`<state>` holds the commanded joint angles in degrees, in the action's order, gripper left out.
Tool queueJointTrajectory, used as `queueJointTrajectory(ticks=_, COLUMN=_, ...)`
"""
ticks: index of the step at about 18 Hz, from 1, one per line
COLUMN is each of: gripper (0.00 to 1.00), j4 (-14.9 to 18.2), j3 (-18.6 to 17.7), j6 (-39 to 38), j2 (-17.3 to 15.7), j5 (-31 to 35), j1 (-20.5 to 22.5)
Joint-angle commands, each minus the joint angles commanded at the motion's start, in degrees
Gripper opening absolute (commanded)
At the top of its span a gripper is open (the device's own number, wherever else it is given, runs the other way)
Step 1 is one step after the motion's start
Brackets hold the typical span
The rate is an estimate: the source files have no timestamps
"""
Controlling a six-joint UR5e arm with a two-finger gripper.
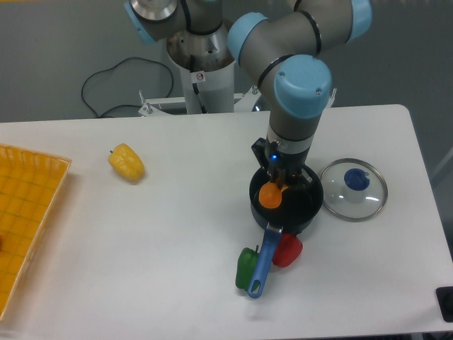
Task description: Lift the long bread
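My gripper [282,177] hangs over the black pot [286,207] and is shut on the long bread [270,195]. Only the bread's rounded orange end shows, poking out below the fingers above the pot's left half. The arm's wrist hides the remainder of the bread. The bread is held off the table.
A glass lid with a blue knob [353,188] lies right of the pot. The pot's blue handle [263,261] points toward the front, with a green pepper [246,268] and a red pepper [287,250] beside it. A yellow pepper [127,162] lies left; an orange basket [27,212] stands at the left edge.
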<state>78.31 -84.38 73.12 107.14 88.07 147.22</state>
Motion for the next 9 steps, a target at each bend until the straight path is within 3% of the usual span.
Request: queueJointTrajectory(ticks=9, gripper=0.17, j4=-0.27, j3=-0.61, j6=-0.09, j2=-0.44, j5=-2.64, j1=-0.18)
